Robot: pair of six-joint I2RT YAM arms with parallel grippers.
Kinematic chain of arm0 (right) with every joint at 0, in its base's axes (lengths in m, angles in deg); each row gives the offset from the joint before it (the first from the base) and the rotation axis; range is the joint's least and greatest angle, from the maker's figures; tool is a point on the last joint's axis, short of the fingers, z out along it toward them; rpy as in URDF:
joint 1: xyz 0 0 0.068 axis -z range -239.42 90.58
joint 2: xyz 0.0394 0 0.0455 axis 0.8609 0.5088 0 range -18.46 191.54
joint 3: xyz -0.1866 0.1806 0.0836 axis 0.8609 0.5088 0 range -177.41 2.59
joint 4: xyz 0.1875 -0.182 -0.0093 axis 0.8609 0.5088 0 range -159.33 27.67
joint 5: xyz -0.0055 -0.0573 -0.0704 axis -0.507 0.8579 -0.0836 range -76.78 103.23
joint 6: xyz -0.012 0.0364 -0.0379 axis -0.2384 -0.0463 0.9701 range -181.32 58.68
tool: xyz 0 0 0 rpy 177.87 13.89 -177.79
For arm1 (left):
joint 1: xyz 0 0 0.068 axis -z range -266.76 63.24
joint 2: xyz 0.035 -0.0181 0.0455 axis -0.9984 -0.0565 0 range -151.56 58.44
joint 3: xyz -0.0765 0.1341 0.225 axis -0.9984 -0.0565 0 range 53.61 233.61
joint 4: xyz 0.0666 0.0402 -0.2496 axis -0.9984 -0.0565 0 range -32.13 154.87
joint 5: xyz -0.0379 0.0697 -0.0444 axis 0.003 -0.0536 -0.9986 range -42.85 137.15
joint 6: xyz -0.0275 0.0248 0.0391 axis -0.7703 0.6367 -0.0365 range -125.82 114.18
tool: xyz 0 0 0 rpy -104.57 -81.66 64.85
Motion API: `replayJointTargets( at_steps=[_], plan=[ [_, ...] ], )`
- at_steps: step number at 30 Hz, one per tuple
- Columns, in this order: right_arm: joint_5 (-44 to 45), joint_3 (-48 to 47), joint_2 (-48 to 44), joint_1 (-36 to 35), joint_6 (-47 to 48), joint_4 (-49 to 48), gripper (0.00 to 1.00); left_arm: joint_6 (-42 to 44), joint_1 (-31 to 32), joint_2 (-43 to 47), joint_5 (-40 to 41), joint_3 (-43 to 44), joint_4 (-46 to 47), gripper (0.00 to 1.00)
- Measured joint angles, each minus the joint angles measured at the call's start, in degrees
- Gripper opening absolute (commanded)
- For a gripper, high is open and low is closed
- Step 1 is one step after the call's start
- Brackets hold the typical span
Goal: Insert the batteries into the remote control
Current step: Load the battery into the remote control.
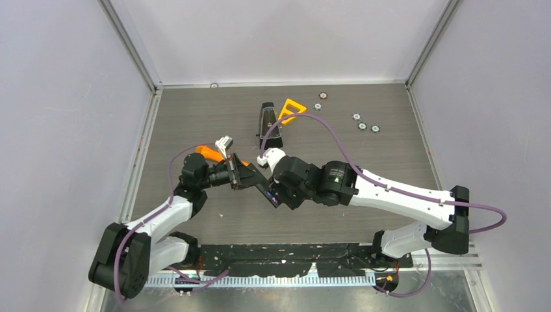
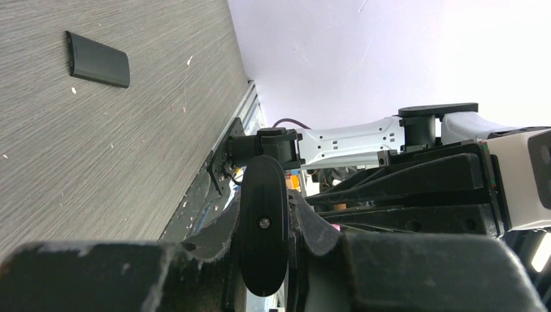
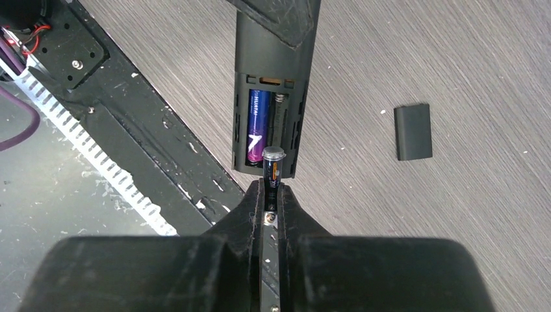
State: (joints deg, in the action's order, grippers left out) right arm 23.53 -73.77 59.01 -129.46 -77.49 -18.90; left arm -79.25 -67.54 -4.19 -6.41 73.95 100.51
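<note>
Found right gripper (image 3: 271,188) clamped tight on a battery (image 3: 273,162), its capped tip poking out past the fingertips. Noted that tip just at the open end of the remote control (image 3: 260,58), in line with the right-hand bay, spring showing there. Observed a second battery (image 3: 258,123), purple, seated in the left-hand bay. Found left gripper (image 1: 245,174) pinched on the remote control's far part, holding it above the table (image 3: 455,52). Recorded a black cover piece (image 3: 414,132) lying flat, well apart to the right.

One remote control (image 3: 266,62) slot (image 3: 281,120) lies free (a battery (image 3: 258,120) fills the other).
</note>
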Motion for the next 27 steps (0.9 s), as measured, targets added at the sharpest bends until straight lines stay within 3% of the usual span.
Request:
replayJointTargets(
  at_steps=[27],
  plan=[
    [2.6, -2.8, 4.4, -0.7, 0.7, 1.1, 0.15, -2.7, 0.0, -1.4, 0.0, -0.6, 4.9, 0.00]
  ],
)
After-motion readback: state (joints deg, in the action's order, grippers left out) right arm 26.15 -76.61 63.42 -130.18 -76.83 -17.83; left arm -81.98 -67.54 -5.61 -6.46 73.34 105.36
